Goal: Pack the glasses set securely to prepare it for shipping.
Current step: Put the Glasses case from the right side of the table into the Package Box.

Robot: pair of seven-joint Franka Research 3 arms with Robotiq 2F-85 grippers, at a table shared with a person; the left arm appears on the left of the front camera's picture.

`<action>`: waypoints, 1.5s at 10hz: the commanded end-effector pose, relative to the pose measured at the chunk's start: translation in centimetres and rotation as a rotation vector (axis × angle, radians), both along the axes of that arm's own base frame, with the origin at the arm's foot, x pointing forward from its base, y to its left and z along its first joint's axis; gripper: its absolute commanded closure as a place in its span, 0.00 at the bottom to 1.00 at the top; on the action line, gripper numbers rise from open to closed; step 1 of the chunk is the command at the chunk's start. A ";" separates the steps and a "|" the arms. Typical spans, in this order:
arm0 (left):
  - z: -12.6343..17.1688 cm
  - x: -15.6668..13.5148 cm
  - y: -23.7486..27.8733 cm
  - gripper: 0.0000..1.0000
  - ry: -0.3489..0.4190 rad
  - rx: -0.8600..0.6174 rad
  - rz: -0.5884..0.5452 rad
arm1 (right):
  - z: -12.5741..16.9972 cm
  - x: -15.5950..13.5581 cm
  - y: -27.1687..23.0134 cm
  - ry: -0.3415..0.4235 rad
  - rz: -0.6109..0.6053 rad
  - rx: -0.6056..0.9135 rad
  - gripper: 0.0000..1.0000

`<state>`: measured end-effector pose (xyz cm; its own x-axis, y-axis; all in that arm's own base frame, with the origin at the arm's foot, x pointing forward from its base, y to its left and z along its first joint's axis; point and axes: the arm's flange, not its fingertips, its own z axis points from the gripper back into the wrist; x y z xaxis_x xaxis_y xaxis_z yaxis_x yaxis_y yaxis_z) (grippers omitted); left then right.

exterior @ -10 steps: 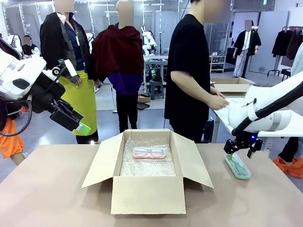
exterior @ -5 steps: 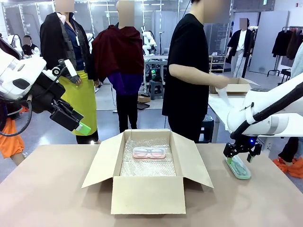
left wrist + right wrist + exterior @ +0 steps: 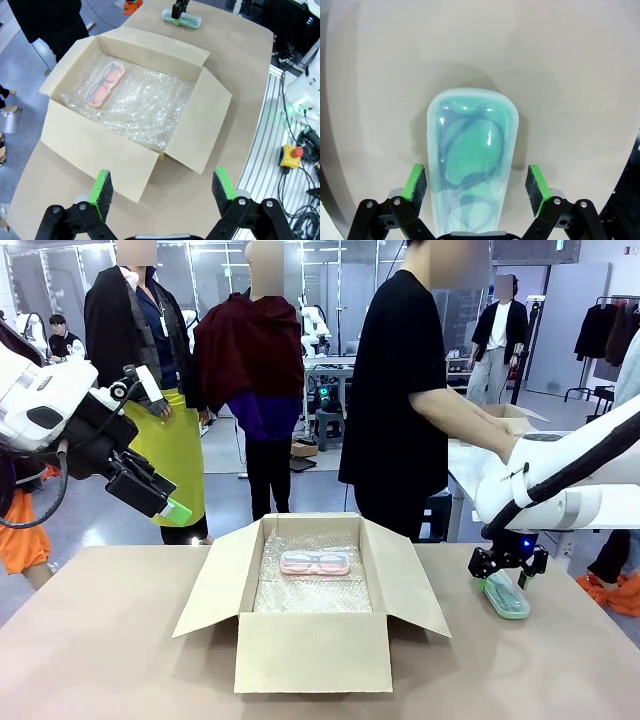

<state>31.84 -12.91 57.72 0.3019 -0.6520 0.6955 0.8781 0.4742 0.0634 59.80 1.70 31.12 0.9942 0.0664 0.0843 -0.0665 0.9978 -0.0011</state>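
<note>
Tan bench (image 3: 100, 640) lies open around the teal-green clear oblong glasses case (image 3: 472, 150). In the wrist view, the right claw (image 3: 476, 181) straddles it with gaps either side. The left claw (image 3: 162, 186) is spread wide.

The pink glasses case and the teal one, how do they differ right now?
The pink case lies inside the cardboard box on bubble wrap; the teal case lies on the bare table, right of the box. The right gripper straddles the teal case with jaws open; no gripper is near the pink case. Both are clear, rounded-oblong, flat-lying cases showing spectacles.
</note>
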 end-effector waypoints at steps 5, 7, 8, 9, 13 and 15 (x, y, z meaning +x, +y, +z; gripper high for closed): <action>0.1 -0.1 0.3 0.00 0.001 -0.008 -0.022 | -0.6 0.8 0.7 0.011 -0.044 0.017 0.49; 0.1 -0.1 0.3 0.00 0.001 -0.008 -0.022 | -0.1 0.5 0.5 0.009 -0.063 0.011 0.68; 0.1 -0.1 0.3 0.00 0.001 -0.008 -0.022 | 0.6 0.0 0.4 0.020 -0.046 -0.001 0.72; 0.1 -0.1 0.3 0.00 0.001 -0.008 -0.022 | 2.2 -0.7 0.1 0.023 -0.008 0.023 0.72; 0.1 -0.1 0.3 0.00 0.001 -0.008 -0.022 | 12.1 -3.4 0.2 -0.078 0.146 0.009 0.72; 0.1 -0.1 0.3 0.00 0.001 -0.008 -0.022 | 14.0 -3.5 1.1 -0.103 0.250 0.028 0.72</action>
<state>31.84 -12.91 57.72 0.3019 -0.6520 0.6955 0.8781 0.4742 0.0634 56.62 2.49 46.03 0.9532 0.2406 0.1833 -0.2422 0.9701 -0.0140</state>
